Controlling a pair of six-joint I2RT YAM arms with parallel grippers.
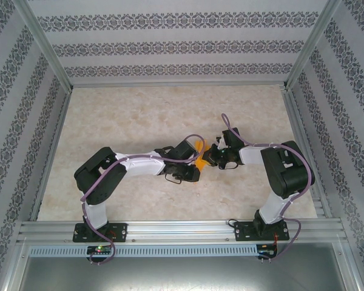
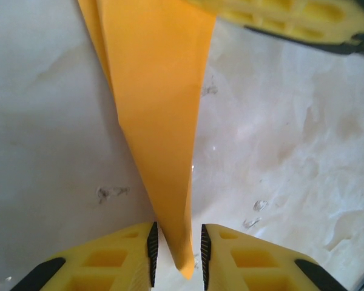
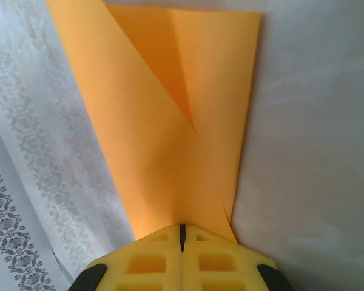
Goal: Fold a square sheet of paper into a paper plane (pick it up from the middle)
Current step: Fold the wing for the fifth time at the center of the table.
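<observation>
Orange paper (image 3: 170,121), folded to a narrow point over the middle of the table (image 2: 291,151), is clamped by the right gripper (image 3: 182,233), while the left gripper (image 2: 177,245) has its jaws slightly apart around the tip, so it should probably close squarely, without twisting the crease.

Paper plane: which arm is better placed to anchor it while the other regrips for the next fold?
Right, probably. The right gripper is shut on the paper plane. The left gripper has its jaws apart around the pointed tip, not pinching it, so that arm looks free to move.
</observation>
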